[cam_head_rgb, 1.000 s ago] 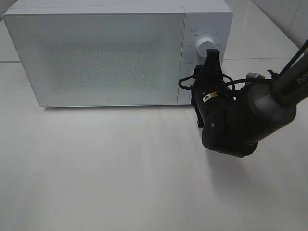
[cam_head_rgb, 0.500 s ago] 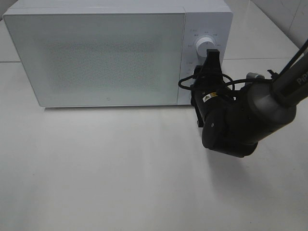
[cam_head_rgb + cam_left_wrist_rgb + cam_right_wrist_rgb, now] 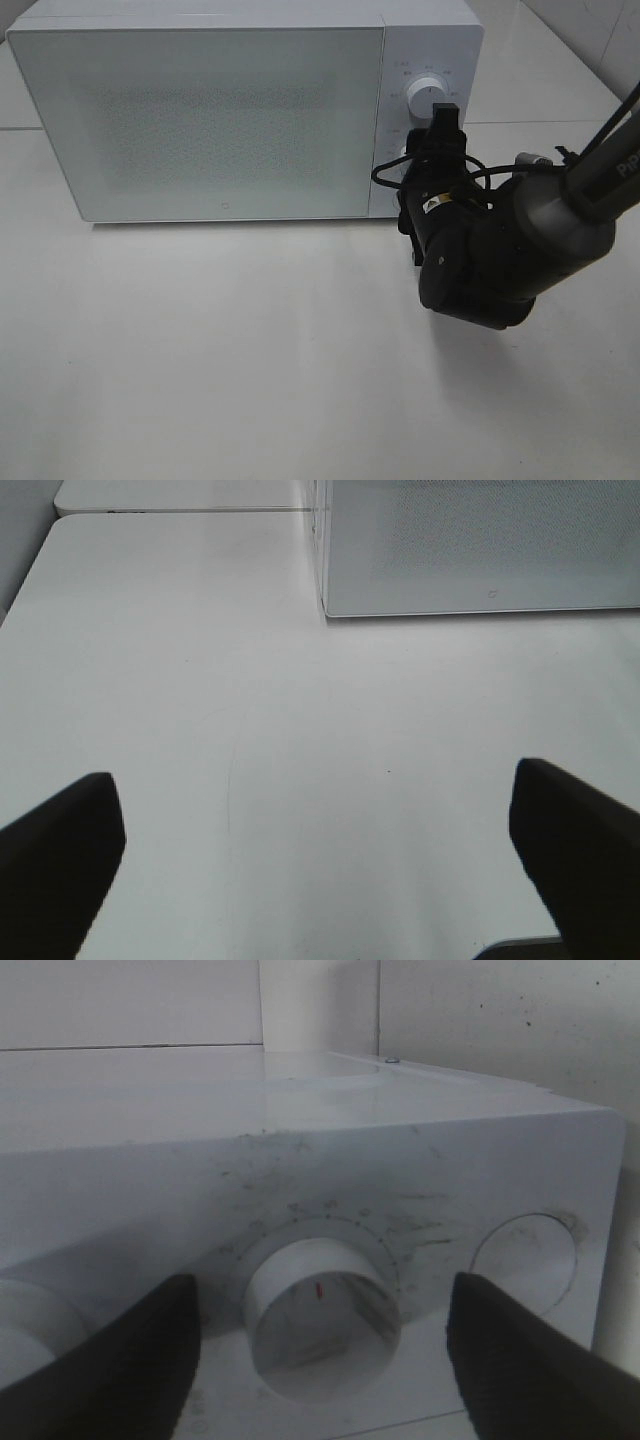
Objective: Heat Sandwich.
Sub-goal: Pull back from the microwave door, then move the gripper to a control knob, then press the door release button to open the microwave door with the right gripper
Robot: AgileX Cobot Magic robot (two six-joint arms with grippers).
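sandwich: not in view, likely behind the shut microwave door. expect it light, soft, crushable; grip gently at the crusts. right pincer stands apart around the dial; left pincer apart above the bench.

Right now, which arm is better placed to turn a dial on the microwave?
Right. The right gripper is open with a dial between its fingers; the left gripper hangs open over the table, away from the microwave controls.
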